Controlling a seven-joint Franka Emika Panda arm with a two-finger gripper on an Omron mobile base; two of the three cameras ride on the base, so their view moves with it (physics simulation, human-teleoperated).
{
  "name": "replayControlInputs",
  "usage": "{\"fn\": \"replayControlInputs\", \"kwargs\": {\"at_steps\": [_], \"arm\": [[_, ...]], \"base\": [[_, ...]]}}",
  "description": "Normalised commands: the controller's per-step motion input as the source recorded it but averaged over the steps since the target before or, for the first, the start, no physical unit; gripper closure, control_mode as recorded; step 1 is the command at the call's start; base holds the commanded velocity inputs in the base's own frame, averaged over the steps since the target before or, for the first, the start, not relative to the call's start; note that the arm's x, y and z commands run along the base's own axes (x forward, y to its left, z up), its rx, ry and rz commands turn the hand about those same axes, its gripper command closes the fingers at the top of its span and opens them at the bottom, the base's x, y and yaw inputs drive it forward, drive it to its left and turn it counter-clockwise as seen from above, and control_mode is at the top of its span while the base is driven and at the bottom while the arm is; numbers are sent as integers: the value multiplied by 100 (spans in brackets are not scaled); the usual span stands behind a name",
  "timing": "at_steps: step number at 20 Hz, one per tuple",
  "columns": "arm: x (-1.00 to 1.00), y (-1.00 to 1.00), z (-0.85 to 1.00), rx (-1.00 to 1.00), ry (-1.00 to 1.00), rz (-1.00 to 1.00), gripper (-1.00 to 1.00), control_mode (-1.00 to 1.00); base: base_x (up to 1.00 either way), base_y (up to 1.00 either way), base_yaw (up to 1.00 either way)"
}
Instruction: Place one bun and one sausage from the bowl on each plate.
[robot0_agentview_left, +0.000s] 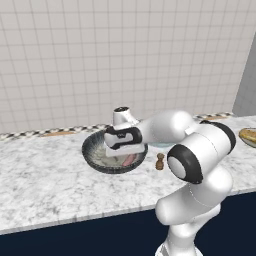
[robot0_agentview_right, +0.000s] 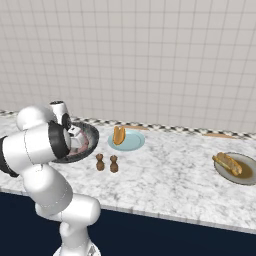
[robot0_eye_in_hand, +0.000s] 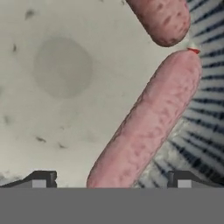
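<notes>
The dark ribbed bowl (robot0_agentview_left: 95, 150) sits on the counter, and my gripper (robot0_agentview_left: 121, 151) points down into it. Seen from the hand, my gripper (robot0_eye_in_hand: 111, 181) is open, its fingertips (robot0_eye_in_hand: 40, 179) standing on either side of the near end of a pink sausage (robot0_eye_in_hand: 148, 127). That sausage lies against the ribbed wall (robot0_eye_in_hand: 205, 131), and a second sausage (robot0_eye_in_hand: 162, 17) lies just beyond it. One sausage (robot0_agentview_left: 131, 159) shows beside the hand. The pale blue plate (robot0_agentview_right: 134, 144) holds a bun (robot0_agentview_right: 118, 135). On the brownish plate (robot0_agentview_right: 245, 175), far right, lies a bun (robot0_agentview_right: 227, 162).
Two small brown shakers (robot0_agentview_right: 100, 161) (robot0_agentview_right: 114, 163) stand in front of the blue plate, close to the bowl's right side. One shaker (robot0_agentview_left: 160, 161) shows by my forearm. A tiled wall backs the marble counter (robot0_agentview_left: 45, 185), whose front edge is near.
</notes>
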Motion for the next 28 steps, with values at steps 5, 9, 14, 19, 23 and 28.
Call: {"fn": "replayControlInputs", "kwargs": {"at_steps": [5, 9, 14, 19, 23, 28], "arm": [[0, 2, -28, 1, -5, -10, -100, -100], [0, 27, -16, 0, -1, -9, -100, -100], [0, 38, -10, 2, -5, -3, -100, -100], [-3, 1, -31, 0, 0, 0, 100, -100], [-3, 0, -10, 0, 0, 0, 100, -100], [0, -1, 8, 0, 0, 0, 100, -100]], "base": [[0, 0, 0], [0, 0, 0], [0, 0, 0], [0, 0, 0], [0, 0, 0], [0, 0, 0]]}}
